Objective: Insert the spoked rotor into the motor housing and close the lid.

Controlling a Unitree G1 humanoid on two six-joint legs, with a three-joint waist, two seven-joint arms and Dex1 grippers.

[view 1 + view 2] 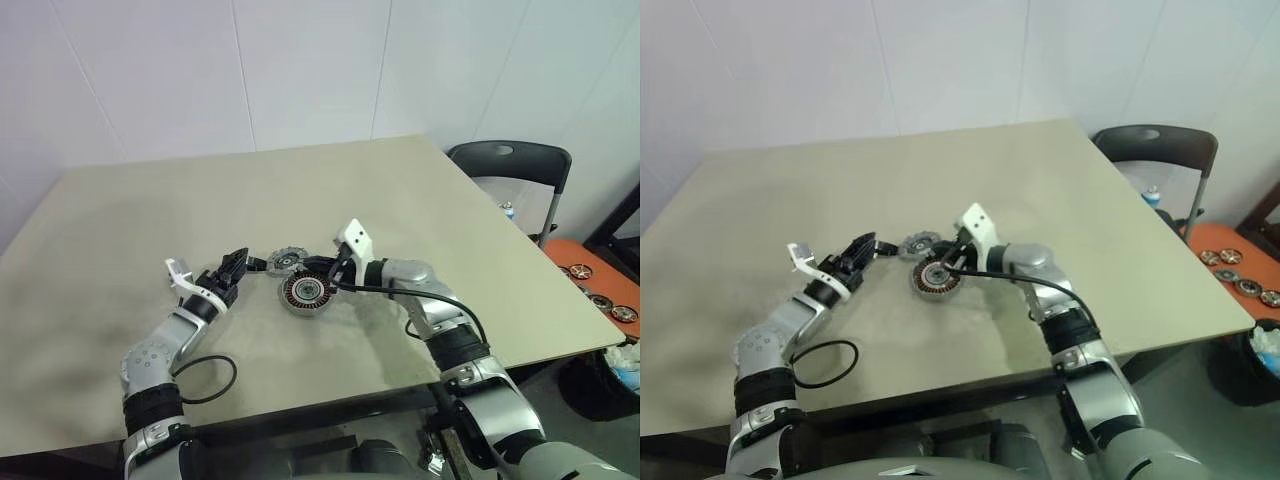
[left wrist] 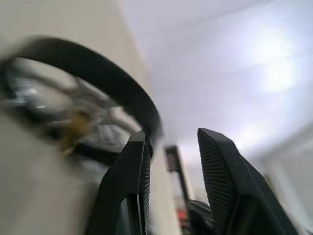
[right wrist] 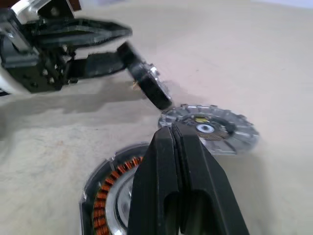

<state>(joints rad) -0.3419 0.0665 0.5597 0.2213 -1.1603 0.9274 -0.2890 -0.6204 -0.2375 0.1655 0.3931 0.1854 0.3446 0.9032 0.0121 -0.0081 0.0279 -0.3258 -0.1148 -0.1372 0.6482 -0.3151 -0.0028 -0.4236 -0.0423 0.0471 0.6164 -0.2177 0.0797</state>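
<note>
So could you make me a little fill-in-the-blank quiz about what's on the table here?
1. The left gripper holds the ____ by its dark rim, tilted above the table.
2. The motor housing shows ____-coloured coil windings inside.
3. The lid lies flat on the table, ____ the motor housing, not on it.
4. The right gripper has its fingers ____.

Missing words: spoked rotor; copper-orange; beside; shut

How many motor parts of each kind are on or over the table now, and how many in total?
Spoked rotor, held on edge in the left gripper over the table: 1
Motor housing with copper windings, lying on the table: 1
Lid, grey with notched edge, lying on the table: 1
Total: 3
</note>
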